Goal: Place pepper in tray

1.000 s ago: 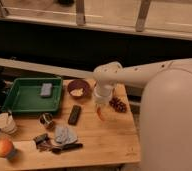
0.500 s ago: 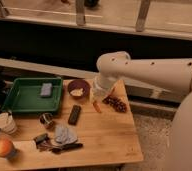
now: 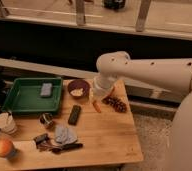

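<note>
The slim orange-red pepper [image 3: 96, 106] hangs point-down from my gripper [image 3: 95, 99], well above the wooden table right of the purple bowl. The gripper is shut on the pepper's upper end, and the white arm reaches in from the right. The green tray [image 3: 19, 104] lies at the table's back left, well left of the gripper, with a grey block [image 3: 46, 89] inside it.
A purple bowl [image 3: 78, 88] stands between tray and gripper. A dark remote [image 3: 74, 114], a small can [image 3: 46, 119] and a grey cloth [image 3: 64, 134] lie in front. A brown cluster [image 3: 116, 103] sits right of the gripper. A white cup [image 3: 5, 122] and an orange fruit [image 3: 4, 148] are at far left.
The arm has lifted, and the gripper has risen slightly with the pepper in it. The other objects have not moved.
</note>
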You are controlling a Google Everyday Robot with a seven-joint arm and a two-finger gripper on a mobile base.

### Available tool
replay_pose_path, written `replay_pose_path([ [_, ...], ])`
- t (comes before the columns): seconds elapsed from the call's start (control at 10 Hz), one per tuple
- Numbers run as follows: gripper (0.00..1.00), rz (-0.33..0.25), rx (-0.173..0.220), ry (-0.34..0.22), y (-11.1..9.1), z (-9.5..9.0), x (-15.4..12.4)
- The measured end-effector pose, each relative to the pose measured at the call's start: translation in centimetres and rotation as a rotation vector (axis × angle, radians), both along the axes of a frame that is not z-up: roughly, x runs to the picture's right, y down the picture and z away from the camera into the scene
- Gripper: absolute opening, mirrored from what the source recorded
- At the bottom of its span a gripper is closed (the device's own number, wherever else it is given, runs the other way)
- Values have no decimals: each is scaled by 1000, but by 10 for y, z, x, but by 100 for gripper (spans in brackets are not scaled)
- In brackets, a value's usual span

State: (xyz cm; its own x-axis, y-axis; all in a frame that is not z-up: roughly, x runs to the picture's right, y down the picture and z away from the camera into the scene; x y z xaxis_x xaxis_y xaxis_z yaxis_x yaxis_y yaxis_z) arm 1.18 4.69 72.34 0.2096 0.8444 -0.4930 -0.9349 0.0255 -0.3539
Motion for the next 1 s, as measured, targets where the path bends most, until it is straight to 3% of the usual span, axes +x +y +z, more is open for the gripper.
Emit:
replay_pose_path([
  [0.3, 0, -28, 77, -114, -16, -2, -40],
  [0.8, 0, -73, 195, -374, -59, -20, -175],
  [0.9, 0, -80, 211, -408, -62, -27, -194],
  [1.0, 0, -80, 209, -402, -62, -25, -190],
])
